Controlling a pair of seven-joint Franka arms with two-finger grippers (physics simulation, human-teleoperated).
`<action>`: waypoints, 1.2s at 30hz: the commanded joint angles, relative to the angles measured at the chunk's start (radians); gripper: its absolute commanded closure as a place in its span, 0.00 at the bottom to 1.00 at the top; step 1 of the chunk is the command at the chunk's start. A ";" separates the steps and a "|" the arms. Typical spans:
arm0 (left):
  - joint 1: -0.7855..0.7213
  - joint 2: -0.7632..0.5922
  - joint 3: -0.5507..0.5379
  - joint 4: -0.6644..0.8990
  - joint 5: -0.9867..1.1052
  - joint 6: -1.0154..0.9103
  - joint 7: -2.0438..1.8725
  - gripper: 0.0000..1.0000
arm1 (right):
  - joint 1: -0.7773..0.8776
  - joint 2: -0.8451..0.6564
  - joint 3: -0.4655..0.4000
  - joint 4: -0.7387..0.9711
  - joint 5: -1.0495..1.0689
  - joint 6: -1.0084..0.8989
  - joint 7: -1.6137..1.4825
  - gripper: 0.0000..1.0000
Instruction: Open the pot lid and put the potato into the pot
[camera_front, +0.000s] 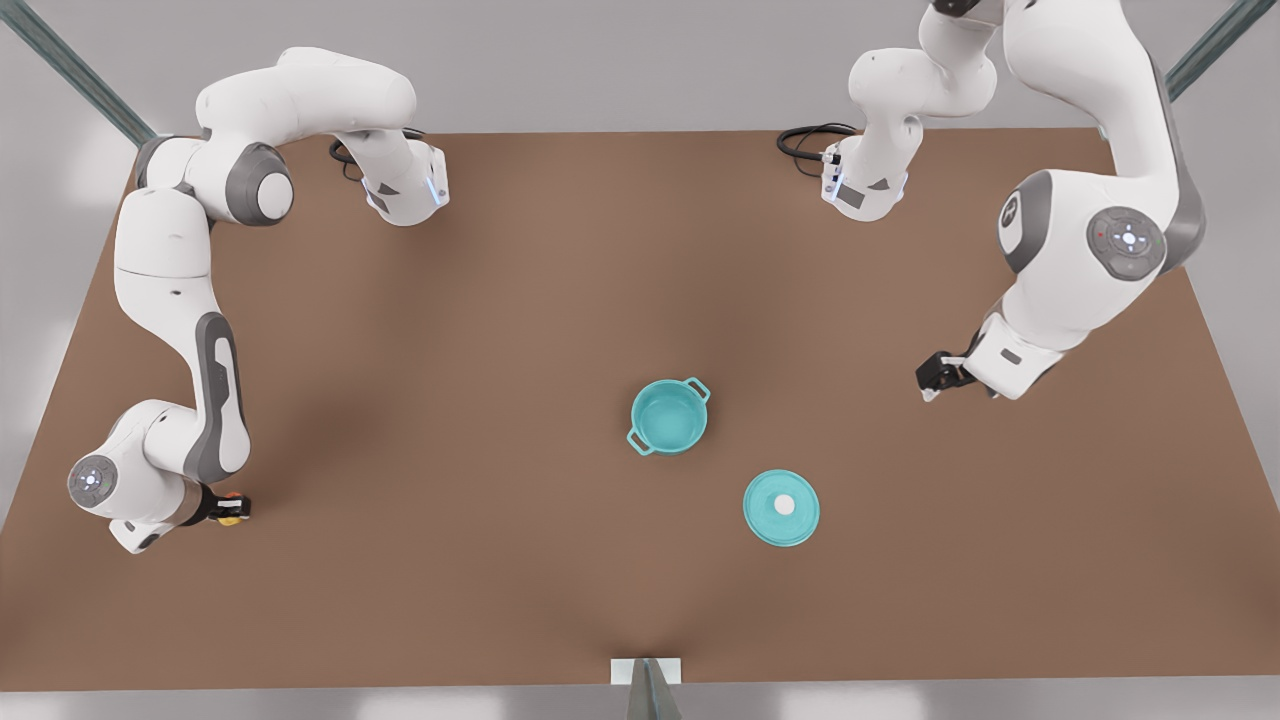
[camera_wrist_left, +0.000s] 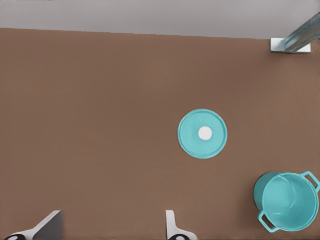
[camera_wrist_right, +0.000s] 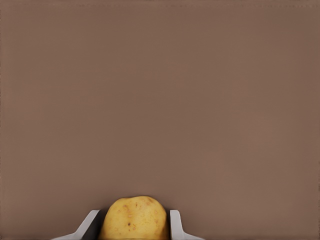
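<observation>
Now potato (camera_wrist_right: 133, 218) between right gripper (camera_wrist_right: 133, 225) fingers.

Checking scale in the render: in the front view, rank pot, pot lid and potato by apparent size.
1. pot and pot lid: look about equal, unranked.
2. potato, in the right gripper: far smaller.
</observation>
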 joint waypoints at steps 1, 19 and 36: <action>0.002 0.000 0.000 0.002 0.001 0.002 0.201 0.00 | 0.001 -0.015 0.010 0.003 -0.006 -0.031 0.016 0.51; 0.009 0.001 0.011 0.037 0.008 -0.281 0.189 0.00 | 0.436 -0.182 0.035 0.048 0.075 -0.333 0.850 0.52; 0.094 0.046 0.014 0.049 -0.094 -0.060 0.186 0.00 | 0.866 -0.134 0.025 0.207 0.347 -0.157 1.427 0.52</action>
